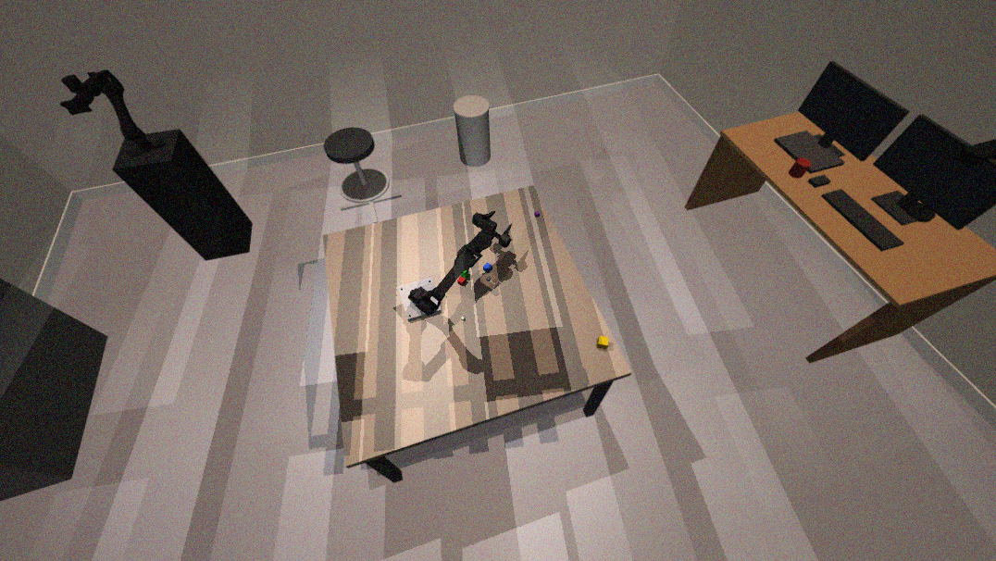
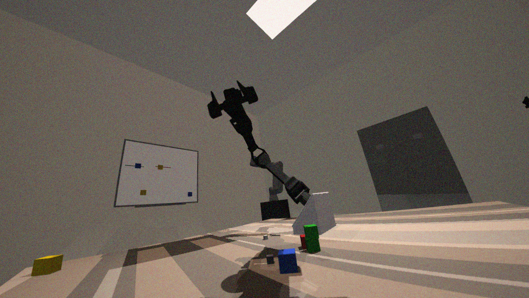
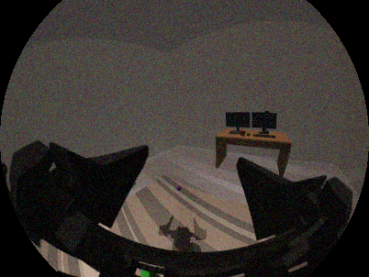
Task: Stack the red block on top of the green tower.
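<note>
The green tower [image 1: 465,273] [image 2: 311,238] stands upright on the table, two blocks high, the upper one slightly offset. A bit of green [image 3: 145,273] shows at the bottom edge of the wrist view. The red block [image 1: 462,280] [image 2: 303,241] sits low beside the tower on the arm-base side, partly hidden behind it in the exterior view; whether they touch is unclear. My gripper [image 1: 502,219] [image 2: 224,87] [image 3: 194,157] is wide open and empty, raised high above the table and well beyond both, with its fingers pointing outward.
A blue block [image 1: 488,268] [image 2: 287,261] lies near the tower, with a small dark cube [image 2: 270,258] beside it. A small white cube [image 1: 462,318] [image 2: 265,237] lies near the arm's base. A yellow block [image 1: 603,342] [image 2: 47,265] and a purple object [image 1: 537,214] [image 3: 178,188] lie near table edges.
</note>
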Controlling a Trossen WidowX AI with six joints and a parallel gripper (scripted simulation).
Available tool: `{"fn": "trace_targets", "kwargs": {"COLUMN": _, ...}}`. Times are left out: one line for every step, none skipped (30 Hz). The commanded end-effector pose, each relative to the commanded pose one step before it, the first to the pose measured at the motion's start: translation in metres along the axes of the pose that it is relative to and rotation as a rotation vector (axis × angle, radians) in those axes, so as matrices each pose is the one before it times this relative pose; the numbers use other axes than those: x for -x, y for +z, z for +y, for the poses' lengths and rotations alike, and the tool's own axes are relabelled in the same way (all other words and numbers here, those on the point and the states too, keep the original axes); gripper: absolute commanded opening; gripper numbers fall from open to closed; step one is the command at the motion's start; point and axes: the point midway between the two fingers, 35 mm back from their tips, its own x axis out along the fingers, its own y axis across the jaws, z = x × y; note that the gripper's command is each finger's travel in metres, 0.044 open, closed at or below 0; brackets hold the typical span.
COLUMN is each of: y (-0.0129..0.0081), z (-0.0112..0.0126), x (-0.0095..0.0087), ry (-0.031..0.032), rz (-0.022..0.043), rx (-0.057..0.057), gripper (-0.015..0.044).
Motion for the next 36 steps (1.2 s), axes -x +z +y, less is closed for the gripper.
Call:
{"fn": "trace_targets", "kwargs": {"y": -0.06965, "z": 0.02434, "x": -0.02260, "ry": 0.02589, "rz": 0.23085, "rx": -0.0260, "gripper": 0.0440}}
{"fn": "trace_targets", "kwargs": {"y": -0.01357, "z": 0.00429, "x": -0.00614, "ry": 0.00322, "rz": 0.04854, "rx": -0.0059, "gripper": 0.0440}}
{"fn": "trace_targets", "kwargs": {"y": -0.01359, "z": 0.00416, "x": -0.00627, "ry": 0.00244, "rz": 0.04910, "rx": -0.0053, "gripper": 0.0440}}
{"fn": "trace_targets", "kwargs": {"y": -0.01357, "z": 0.00402, "x": -0.00638, "ry": 0.00163, "rz": 0.04953, "rx": -0.0047, "gripper": 0.0440}}
{"fn": "trace_targets", "kwargs": {"y": -0.01355, "z": 0.00389, "x": -0.00649, "ry": 0.00079, "rz": 0.04999, "rx": -0.0040, "gripper": 0.0440}}
{"fn": "trace_targets", "kwargs": {"y": -0.01355, "z": 0.00376, "x": -0.00662, "ry": -0.00009, "rz": 0.05056, "rx": -0.0034, "gripper": 0.0440}}
{"fn": "trace_targets", "kwargs": {"y": -0.01353, "z": 0.00362, "x": -0.00673, "ry": -0.00099, "rz": 0.05103, "rx": -0.0027, "gripper": 0.0440}}
{"fn": "trace_targets", "kwargs": {"y": -0.01359, "z": 0.00351, "x": -0.00688, "ry": -0.00195, "rz": 0.05182, "rx": -0.0019, "gripper": 0.0440}}
{"fn": "trace_targets", "kwargs": {"y": -0.01362, "z": 0.00339, "x": -0.00701, "ry": -0.00295, "rz": 0.05252, "rx": -0.0012, "gripper": 0.0440}}
{"fn": "trace_targets", "kwargs": {"y": -0.01361, "z": 0.00327, "x": -0.00713, "ry": -0.00400, "rz": 0.05308, "rx": -0.0004, "gripper": 0.0440}}
{"fn": "trace_targets", "kwargs": {"y": -0.01358, "z": 0.00313, "x": -0.00723, "ry": -0.00509, "rz": 0.05360, "rx": 0.0004, "gripper": 0.0440}}
{"fn": "trace_targets", "kwargs": {"y": -0.01364, "z": 0.00302, "x": -0.00738, "ry": -0.00627, "rz": 0.05445, "rx": 0.0013, "gripper": 0.0440}}
{"fn": "trace_targets", "kwargs": {"y": -0.01366, "z": 0.00290, "x": -0.00750, "ry": -0.00750, "rz": 0.05517, "rx": 0.0022, "gripper": 0.0440}}
{"fn": "trace_targets", "kwargs": {"y": -0.01365, "z": 0.00277, "x": -0.00761, "ry": -0.00878, "rz": 0.05582, "rx": 0.0031, "gripper": 0.0440}}
{"fn": "trace_targets", "kwargs": {"y": -0.01368, "z": 0.00265, "x": -0.00774, "ry": -0.01017, "rz": 0.05663, "rx": 0.0042, "gripper": 0.0440}}
{"fn": "trace_targets", "kwargs": {"y": -0.01371, "z": 0.00253, "x": -0.00787, "ry": -0.01163, "rz": 0.05743, "rx": 0.0052, "gripper": 0.0440}}
{"fn": "trace_targets", "kwargs": {"y": -0.01371, "z": 0.00240, "x": -0.00797, "ry": -0.01317, "rz": 0.05814, "rx": 0.0064, "gripper": 0.0440}}
{"fn": "trace_targets", "kwargs": {"y": -0.01368, "z": 0.00227, "x": -0.00806, "ry": -0.01478, "rz": 0.05877, "rx": 0.0076, "gripper": 0.0440}}
{"fn": "trace_targets", "kwargs": {"y": -0.01376, "z": 0.00215, "x": -0.00820, "ry": -0.01661, "rz": 0.05983, "rx": 0.0089, "gripper": 0.0440}}
{"fn": "trace_targets", "kwargs": {"y": -0.01380, "z": 0.00201, "x": -0.00832, "ry": -0.01855, "rz": 0.06080, "rx": 0.0104, "gripper": 0.0440}}
{"fn": "trace_targets", "kwargs": {"y": -0.01382, "z": 0.00187, "x": -0.00842, "ry": -0.02060, "rz": 0.06168, "rx": 0.0119, "gripper": 0.0440}}
{"fn": "trace_targets", "kwargs": {"y": -0.01395, "z": 0.00174, "x": -0.00858, "ry": -0.02300, "rz": 0.06304, "rx": 0.0137, "gripper": 0.0440}}
{"fn": "trace_targets", "kwargs": {"y": -0.01404, "z": 0.00158, "x": -0.00870, "ry": -0.02555, "rz": 0.06425, "rx": 0.0156, "gripper": 0.0440}}
{"fn": "trace_targets", "kwargs": {"y": -0.01352, "z": 0.00137, "x": -0.00847, "ry": -0.02713, "rz": 0.06276, "rx": 0.0170, "gripper": 0.0440}}
{"fn": "trace_targets", "kwargs": {"y": -0.01173, "z": 0.00108, "x": -0.00745, "ry": -0.02575, "rz": 0.05522, "rx": 0.0165, "gripper": 0.0440}}
{"fn": "trace_targets", "kwargs": {"y": -0.00808, "z": 0.00072, "x": -0.00525, "ry": -0.01910, "rz": 0.03861, "rx": 0.0124, "gripper": 0.0440}}
{"fn": "trace_targets", "kwargs": {"y": -0.00398, "z": 0.00036, "x": -0.00264, "ry": -0.00987, "rz": 0.01924, "rx": 0.0065, "gripper": 0.0440}}
{"fn": "trace_targets", "kwargs": {"y": -0.00087, "z": -0.00012, "x": -0.00009, "ry": -0.00034, "rz": 0.00069, "rx": 0.0003, "gripper": 0.0440}}
{"fn": "trace_targets", "kwargs": {"y": -0.00247, "z": -0.00034, "x": -0.00028, "ry": -0.00098, "rz": 0.00197, "rx": 0.0007, "gripper": 0.0440}}
{"fn": "trace_targets", "kwargs": {"y": -0.00241, "z": -0.00032, "x": -0.00028, "ry": -0.00096, "rz": 0.00192, "rx": 0.0007, "gripper": 0.0440}}
{"fn": "trace_targets", "kwargs": {"y": -0.00080, "z": -0.00011, "x": -0.00010, "ry": -0.00032, "rz": 0.00064, "rx": 0.0002, "gripper": 0.0440}}
{"fn": "trace_targets", "kwargs": {"y": 0.00000, "z": 0.00000, "x": 0.00000, "ry": 0.00000, "rz": 0.00000, "rx": 0.0000, "gripper": 0.0440}}
{"fn": "trace_targets", "kwargs": {"y": 0.00000, "z": 0.00000, "x": 0.00000, "ry": 0.00000, "rz": 0.00000, "rx": 0.0000, "gripper": 0.0440}}
{"fn": "trace_targets", "kwargs": {"y": 0.00000, "z": 0.00000, "x": 0.00000, "ry": 0.00000, "rz": 0.00000, "rx": 0.0000, "gripper": 0.0440}}
{"fn": "trace_targets", "kwargs": {"y": 0.00000, "z": 0.00000, "x": 0.00000, "ry": 0.00000, "rz": 0.00000, "rx": 0.0000, "gripper": 0.0440}}
{"fn": "trace_targets", "kwargs": {"y": 0.00000, "z": 0.00000, "x": 0.00000, "ry": 0.00000, "rz": 0.00000, "rx": 0.0000, "gripper": 0.0440}}
